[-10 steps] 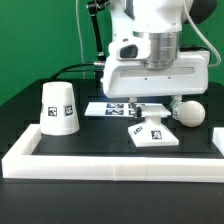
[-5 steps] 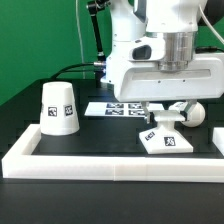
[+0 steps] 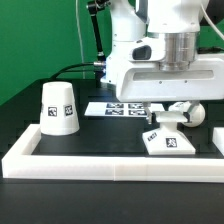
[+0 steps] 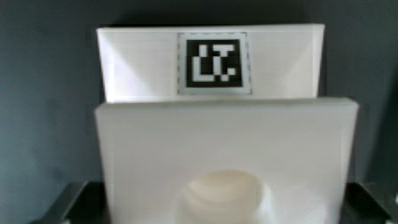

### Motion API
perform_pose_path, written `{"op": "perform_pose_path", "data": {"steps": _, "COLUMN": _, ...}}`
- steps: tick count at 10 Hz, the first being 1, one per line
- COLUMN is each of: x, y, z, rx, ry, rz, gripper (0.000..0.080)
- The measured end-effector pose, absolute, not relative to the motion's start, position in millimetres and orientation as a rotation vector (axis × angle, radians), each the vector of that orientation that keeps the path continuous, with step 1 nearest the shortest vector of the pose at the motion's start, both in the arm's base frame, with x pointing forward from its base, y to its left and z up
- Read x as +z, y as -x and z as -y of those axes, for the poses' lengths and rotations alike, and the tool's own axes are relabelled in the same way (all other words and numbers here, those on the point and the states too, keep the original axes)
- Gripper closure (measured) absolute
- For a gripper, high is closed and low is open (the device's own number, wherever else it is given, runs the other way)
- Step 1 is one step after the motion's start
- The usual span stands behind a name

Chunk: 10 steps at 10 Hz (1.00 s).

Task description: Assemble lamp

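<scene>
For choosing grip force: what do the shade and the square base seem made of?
Shade: probably rigid plastic, matte white; smooth even wall, no gloss. Square base: likely the same matte white plastic; crisp edges, uniform surface.

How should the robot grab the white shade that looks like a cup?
Take the shade near its top, coming straight down from above and squeezing two opposite sides. It stands upright and alone, and it gets narrower toward the top, so that end probably fits the gripper best. The gripper must first let go of the base, which it holds level.
</scene>
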<state>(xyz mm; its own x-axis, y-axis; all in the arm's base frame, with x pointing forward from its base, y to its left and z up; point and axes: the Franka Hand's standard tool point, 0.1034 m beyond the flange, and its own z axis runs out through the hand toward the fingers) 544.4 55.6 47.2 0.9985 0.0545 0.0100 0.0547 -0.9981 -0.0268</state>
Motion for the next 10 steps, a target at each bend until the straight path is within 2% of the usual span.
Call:
{"op": "perform_pose_path", "data": {"steps": 7, "x": 48.0, "y": -595.2, "z": -83.2, "rx": -0.123, "ry": 3.100, "rz": 0.127, "gripper": 0.0263}}
{"op": "perform_pose_path", "data": {"steps": 10, "x": 48.7, "y": -607.4, "z": -95.2, "rx": -0.149, "ry": 3.095, "rz": 0.146, "gripper": 0.0263}}
